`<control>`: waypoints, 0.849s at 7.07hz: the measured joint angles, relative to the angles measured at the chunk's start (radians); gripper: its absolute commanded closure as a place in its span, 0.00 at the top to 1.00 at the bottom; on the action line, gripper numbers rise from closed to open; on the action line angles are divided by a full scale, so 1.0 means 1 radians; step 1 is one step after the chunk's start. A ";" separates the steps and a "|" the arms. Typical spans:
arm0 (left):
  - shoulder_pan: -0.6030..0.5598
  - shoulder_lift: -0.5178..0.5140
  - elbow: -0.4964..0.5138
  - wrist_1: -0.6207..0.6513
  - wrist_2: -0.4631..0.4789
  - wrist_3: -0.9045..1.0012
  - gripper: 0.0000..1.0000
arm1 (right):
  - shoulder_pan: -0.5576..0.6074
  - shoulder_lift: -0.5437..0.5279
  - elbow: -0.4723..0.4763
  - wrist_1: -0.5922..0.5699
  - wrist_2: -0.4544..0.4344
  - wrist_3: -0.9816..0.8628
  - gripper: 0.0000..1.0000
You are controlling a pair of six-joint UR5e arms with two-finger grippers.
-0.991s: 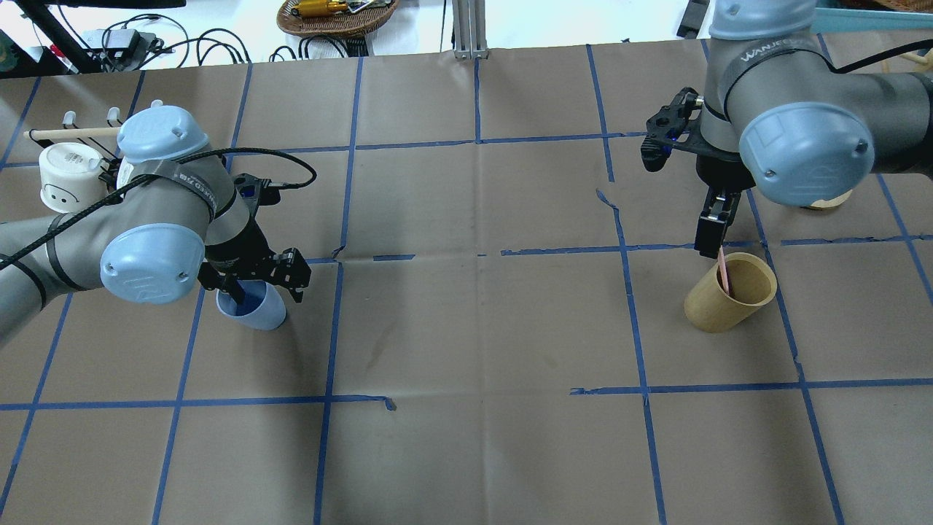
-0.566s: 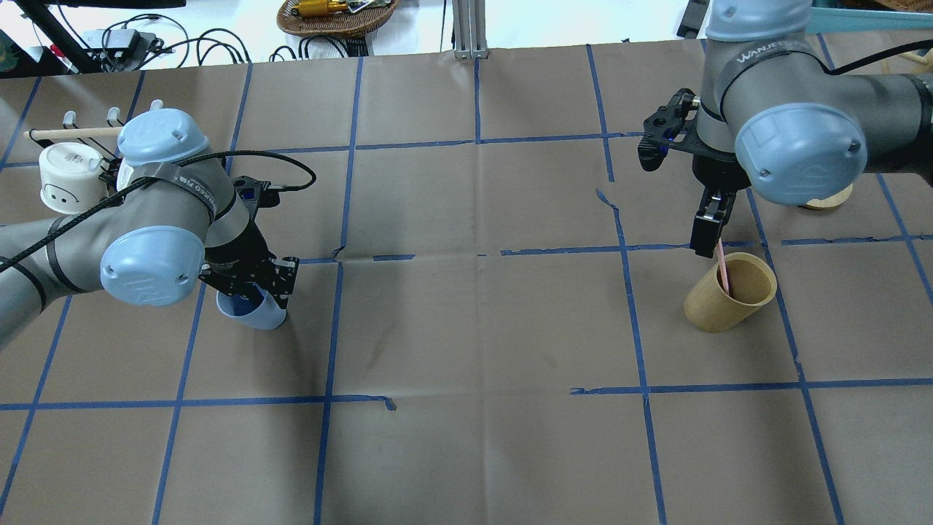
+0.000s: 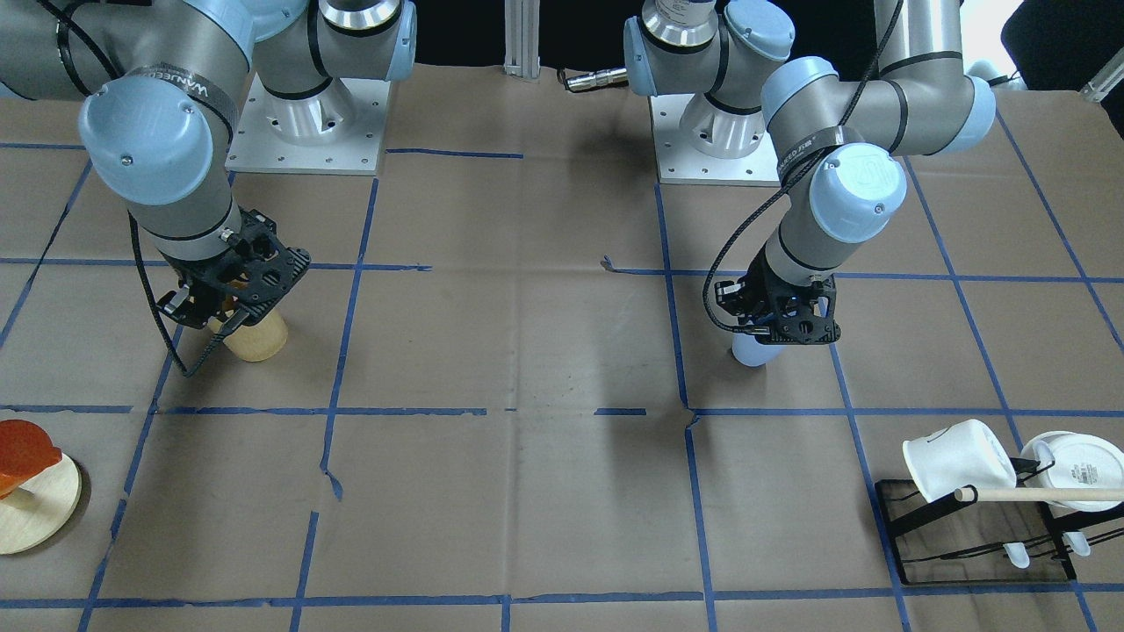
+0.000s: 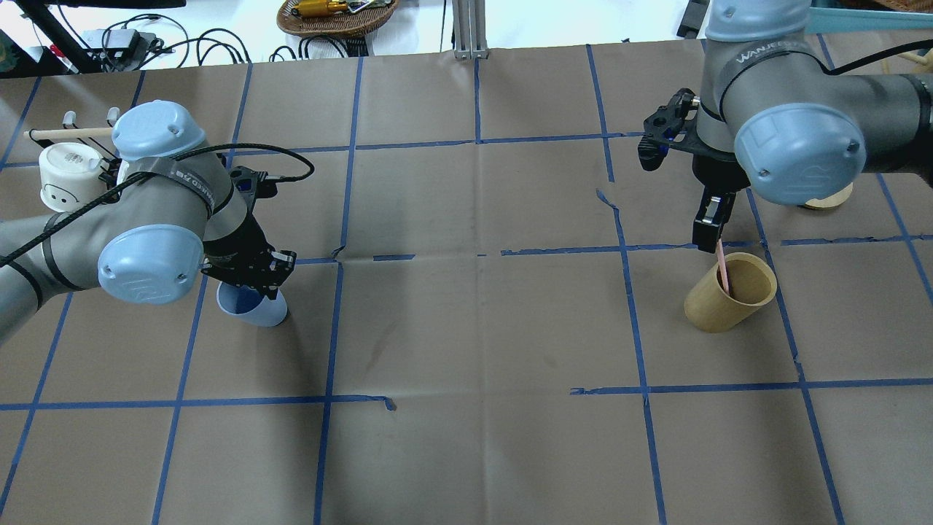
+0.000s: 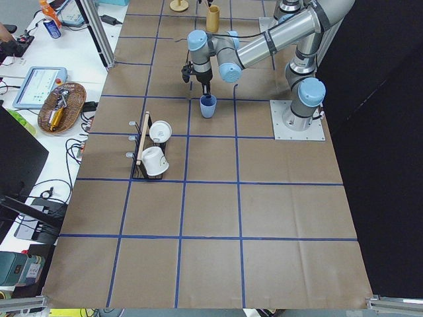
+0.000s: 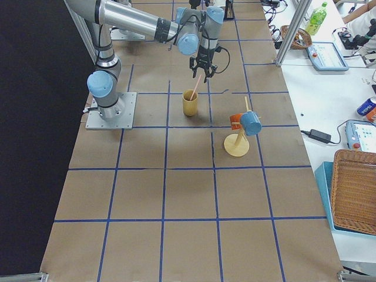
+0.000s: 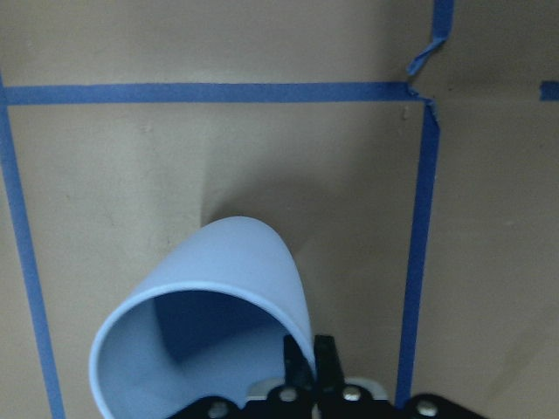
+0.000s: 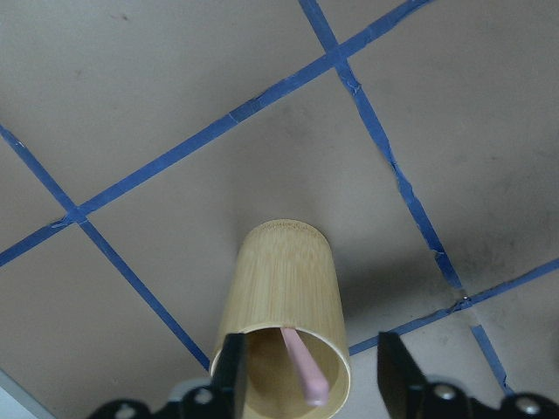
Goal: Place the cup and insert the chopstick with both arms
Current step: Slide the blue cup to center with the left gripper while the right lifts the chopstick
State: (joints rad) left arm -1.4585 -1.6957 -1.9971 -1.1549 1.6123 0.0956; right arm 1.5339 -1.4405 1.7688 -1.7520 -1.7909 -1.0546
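Observation:
The light-blue cup (image 4: 256, 310) stands upright on the left of the table in the top view and the left wrist view (image 7: 223, 288), but on the right in the front view. My left gripper (image 4: 251, 277) is shut on the cup's rim, one finger inside and one outside (image 7: 312, 360). The pink chopstick (image 4: 723, 271) leans inside a tan wooden cylinder (image 4: 729, 302) on the right. My right gripper (image 8: 310, 349) is open just above the cylinder (image 8: 288, 297). Its fingers (image 8: 230, 367) stand on either side of the chopstick's top end (image 8: 306, 371) without touching it.
A black rack with white mugs (image 4: 67, 175) and a beige rod (image 3: 1036, 495) stands behind my left arm. A round wooden stand (image 6: 238, 145) with an orange piece and a blue cup (image 6: 251, 123) is beyond the cylinder.
My left gripper has shut on the cup's rim; it was open around it a second ago. My right gripper has shifted only slightly above the cylinder.

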 measured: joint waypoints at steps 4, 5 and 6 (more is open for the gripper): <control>-0.298 -0.138 0.235 -0.007 -0.001 -0.322 0.00 | 0.000 -0.002 -0.010 -0.019 0.000 -0.001 0.07; -0.369 -0.211 0.335 -0.026 -0.001 -0.385 0.00 | 0.000 -0.003 -0.016 -0.025 0.001 -0.003 0.07; -0.424 -0.277 0.434 -0.066 -0.004 -0.428 0.00 | 0.000 -0.004 -0.035 -0.023 0.004 -0.003 0.08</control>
State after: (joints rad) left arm -1.8822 -1.9725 -1.5629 -1.2209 1.6080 -0.3326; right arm 1.5340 -1.4448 1.7340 -1.7755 -1.7873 -1.0574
